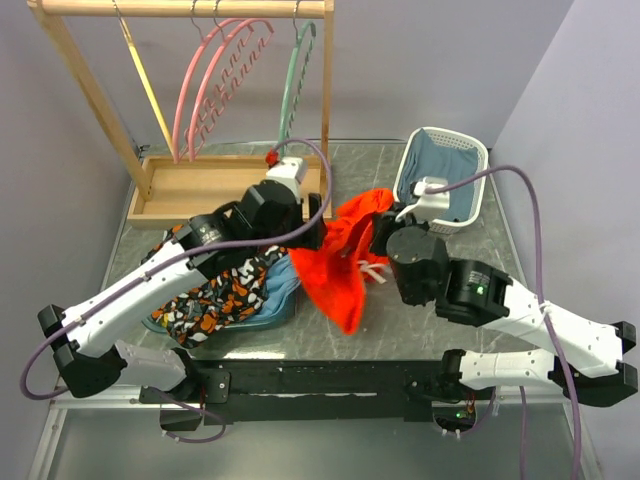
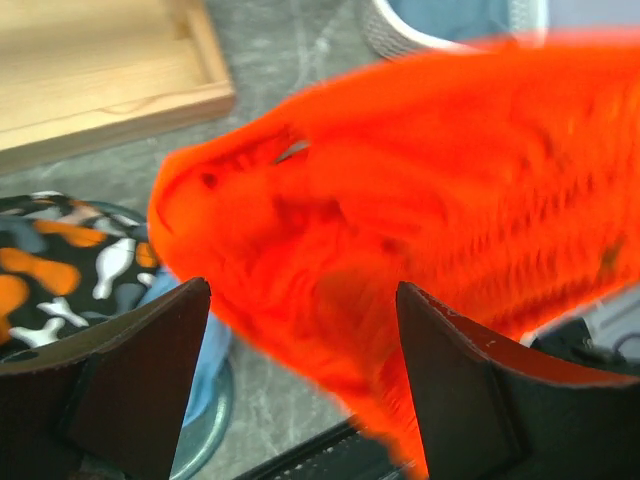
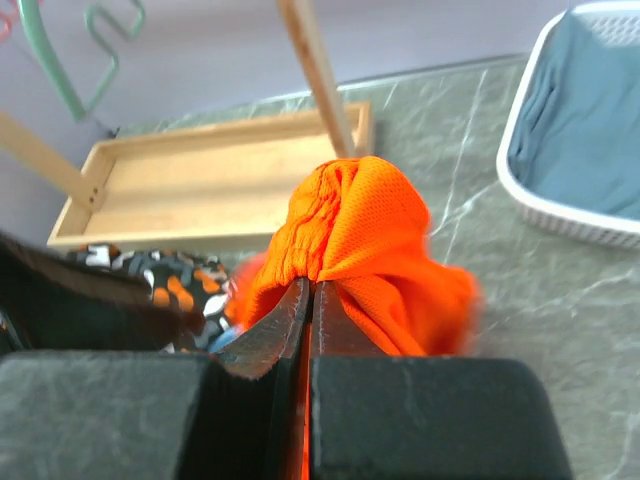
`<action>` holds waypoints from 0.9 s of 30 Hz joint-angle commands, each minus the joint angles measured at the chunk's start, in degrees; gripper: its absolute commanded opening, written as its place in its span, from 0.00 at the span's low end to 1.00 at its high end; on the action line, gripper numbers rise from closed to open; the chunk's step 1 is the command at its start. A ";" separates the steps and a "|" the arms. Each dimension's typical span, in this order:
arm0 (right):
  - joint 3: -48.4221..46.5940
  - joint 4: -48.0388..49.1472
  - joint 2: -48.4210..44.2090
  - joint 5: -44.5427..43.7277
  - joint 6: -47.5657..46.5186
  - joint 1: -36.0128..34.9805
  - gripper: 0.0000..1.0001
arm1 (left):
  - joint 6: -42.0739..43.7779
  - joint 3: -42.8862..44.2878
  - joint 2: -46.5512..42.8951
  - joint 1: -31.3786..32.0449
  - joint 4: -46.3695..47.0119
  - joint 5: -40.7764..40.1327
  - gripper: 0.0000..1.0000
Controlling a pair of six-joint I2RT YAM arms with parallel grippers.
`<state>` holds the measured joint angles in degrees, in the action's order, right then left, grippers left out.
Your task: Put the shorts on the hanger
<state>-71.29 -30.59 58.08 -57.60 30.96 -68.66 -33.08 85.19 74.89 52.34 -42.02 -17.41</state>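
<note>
Clearly early: my right end effector (image 3: 308,300) pinches the shorts (image 3: 365,235), my left end effector (image 2: 300,290) stands wide beside them; the hanger (image 1: 296,90), well beyond, hangs bare.

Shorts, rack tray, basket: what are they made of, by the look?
Shorts: soft, synthetic-looking mesh knit with a matte finish; fine holes and gathered folds show. Tray: pale wood, seemingly unvarnished, with faint grain and a visible corner joint. Basket: probably white moulded plastic, with a perforated wall and a smooth rim.

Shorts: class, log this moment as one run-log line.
left gripper: open | right gripper: shut on shorts | hanger: on rack
</note>
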 commanded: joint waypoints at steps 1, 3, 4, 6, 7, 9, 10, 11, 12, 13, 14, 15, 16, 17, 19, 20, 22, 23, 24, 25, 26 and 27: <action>-6.49 -5.01 1.42 0.10 -3.80 3.00 0.00 | -1.62 -4.75 -2.03 5.22 1.84 -1.92 0.77; -7.72 -5.62 1.85 1.18 -4.50 4.23 0.00 | -4.95 -10.09 -3.96 6.89 4.56 -2.10 0.74; -9.03 -5.80 2.20 1.27 -4.85 4.67 0.00 | -6.19 -11.87 -4.66 8.99 6.14 -2.28 0.72; -10.44 -7.46 3.43 1.00 -5.47 5.29 0.00 | -9.79 -16.69 -6.07 11.37 10.98 -2.89 0.70; -11.84 -7.90 3.79 1.00 -5.65 5.64 0.00 | -11.03 -17.94 -6.34 13.65 12.39 -3.50 0.68; -12.91 -8.69 4.75 1.88 -6.35 6.87 0.00 | -14.44 -20.92 -6.25 16.29 17.14 -4.82 0.66; -13.87 -8.79 5.02 2.06 -6.52 7.14 0.00 | -16.21 -21.46 -5.90 18.22 18.02 -6.39 0.68; -14.31 -8.96 5.19 2.23 -6.70 7.31 0.00 | -17.44 -22.08 -5.12 18.76 19.07 -7.89 0.67; -14.67 -9.14 5.46 2.23 -7.05 7.32 0.00 | -20.68 -23.13 -4.85 19.12 20.91 -8.69 0.67; -15.19 -9.14 5.55 2.41 -7.23 7.40 0.00 | -22.62 -23.75 -4.41 19.29 21.54 -9.56 0.63; -15.37 -9.05 5.46 2.50 -7.23 7.40 0.00 | -24.90 -24.19 -3.80 19.29 21.72 -12.10 0.62; -15.55 -9.22 5.46 2.58 -7.32 7.40 0.00 | -28.49 -24.89 -3.70 19.29 22.07 -13.69 0.62; -15.64 -9.31 5.29 2.67 -7.14 7.32 0.00 | -30.10 -25.24 -3.70 19.21 22.33 -15.10 0.59; -15.55 -9.31 5.11 2.85 -7.14 7.40 0.00 | -30.46 -26.03 -3.44 19.21 23.72 -16.85 0.57; -15.72 -9.31 5.02 3.11 -6.97 7.49 0.00 | -31.43 -25.78 -3.00 18.94 25.05 -17.05 0.52; -15.81 -9.75 5.11 3.29 -6.88 7.49 0.00 | -31.26 -25.16 -2.22 18.94 24.97 -17.22 0.51; -16.43 -10.28 5.11 3.55 -6.70 7.49 0.00 | -33.71 -24.02 -0.81 18.68 21.57 -18.36 0.48; -16.52 -10.37 5.11 3.55 -6.79 7.58 0.00 | -34.85 -23.15 0.59 18.51 20.41 -18.80 0.47; -16.52 -10.46 5.02 3.73 -6.70 7.58 0.00 | -34.60 -23.31 0.95 18.33 20.66 -18.37 0.46; -16.43 -10.28 4.76 3.81 -6.70 7.49 0.00 | -34.25 -23.66 1.65 18.15 21.88 -18.10 0.46; -16.43 -10.19 4.32 3.90 -6.79 7.58 0.00 | -35.11 -23.66 2.09 18.06 21.20 -18.27 0.46; -16.52 -10.37 4.23 3.90 -6.79 7.49 0.00 | -36.60 -23.32 2.53 17.98 20.41 -19.14 0.45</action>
<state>-84.55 -42.06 63.99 -53.30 24.56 -61.45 -64.79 59.79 75.68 70.87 -21.37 -33.34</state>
